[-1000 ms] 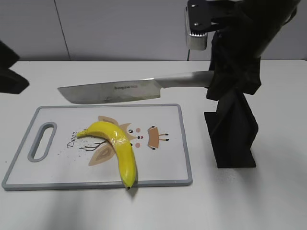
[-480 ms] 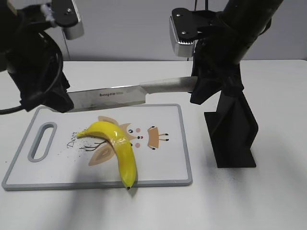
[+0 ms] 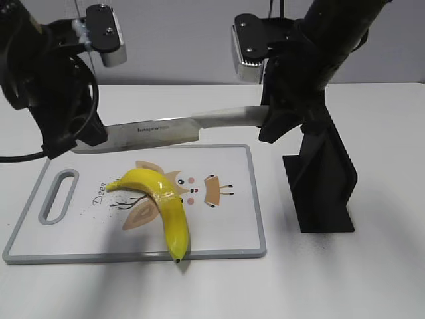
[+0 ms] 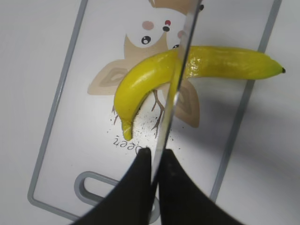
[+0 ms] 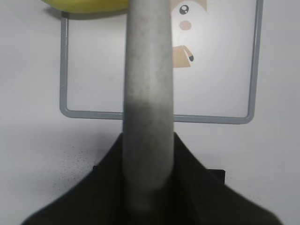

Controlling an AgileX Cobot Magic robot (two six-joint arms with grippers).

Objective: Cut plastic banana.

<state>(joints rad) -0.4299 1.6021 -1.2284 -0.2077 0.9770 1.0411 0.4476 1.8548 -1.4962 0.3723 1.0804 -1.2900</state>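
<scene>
While the glossy yellow curved plastic banana (image 3: 158, 205) is lying whole on the white grey-rimmed cutting board with a deer print (image 3: 226, 229), no cut is showing in the exterior view. The right gripper (image 3: 269, 123) is clamping the grey metal handle of the long steel kitchen knife (image 3: 166, 127), and the left gripper (image 3: 73, 141) is pinching the blade's far tip. The blade is hanging level between the two sets of fingers, above and clear of the banana. A black angular knife stand (image 3: 323, 183) is standing below and beside the right fingers.

From the left wrist, the black fingers (image 4: 132, 197) are closing on either side of the thin blade edge. The banana (image 4: 187, 70) is lying ahead of those fingers, directly under the blade, which is crossing it close to the seam at its middle.

From the right wrist, the fingers (image 5: 105, 187) are gripping the round handle (image 5: 147, 93), with only a sliver of banana (image 5: 86, 5) showing beyond them over the board's corner (image 5: 63, 111).

Judged from this, picking up and lining up the knife are done; lowering the blade through the banana is what is left.
</scene>
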